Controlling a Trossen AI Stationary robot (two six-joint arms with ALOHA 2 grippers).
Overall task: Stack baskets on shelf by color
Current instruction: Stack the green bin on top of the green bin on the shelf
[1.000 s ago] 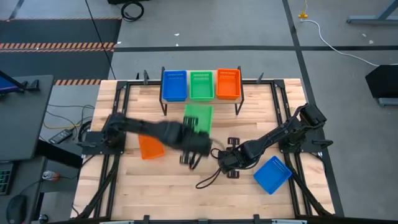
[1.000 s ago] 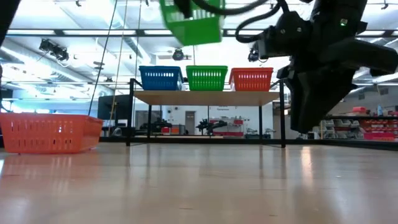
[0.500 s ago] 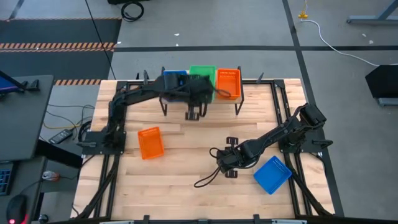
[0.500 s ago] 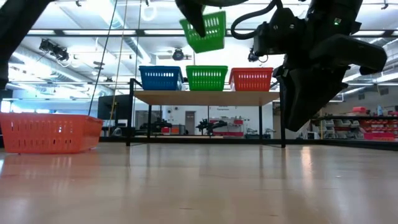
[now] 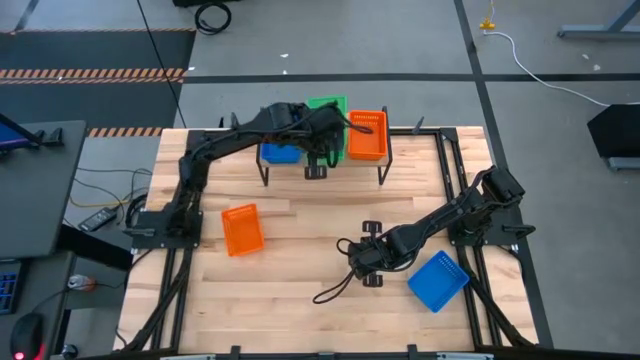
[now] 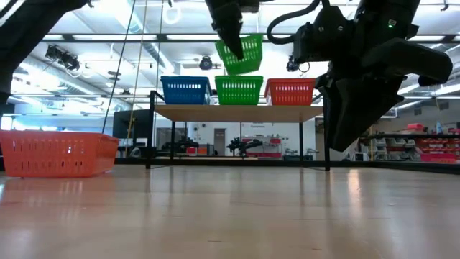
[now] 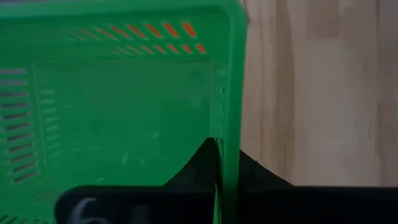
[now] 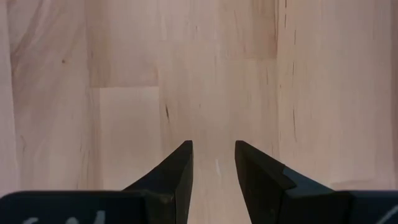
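Note:
On the shelf (image 6: 237,112) a blue basket (image 6: 185,90), a green basket (image 6: 238,90) and an orange basket (image 6: 290,91) stand side by side on their bases. My left gripper (image 6: 233,42) is over the shelf, shut on a second green basket (image 6: 243,55), which hangs above the shelf's green one. An orange basket (image 5: 243,229) lies on the table's left part and a blue basket (image 5: 438,281) near its right front. My right gripper (image 8: 212,163) stands open above bare wood beside the blue one. My left gripper pinches one side wall of the green basket near its rim (image 7: 227,134), with one finger inside the basket and one outside (image 7: 258,177). The fingers slant down from above. The basket hangs tilted and clear of the baskets on the shelf.
The shelf's thin black legs (image 6: 172,140) stand on the far part of the table. A black cable (image 5: 335,290) loops in the air above the wood by my right gripper. Bare wood lies between the shelf and the near edge (image 5: 300,320).
My left gripper has swung from the table's middle toward the far edge and now hangs over the shelf, rising a little. The green basket has gone with it, held clear and tilted, and now hangs above the green basket on the shelf.

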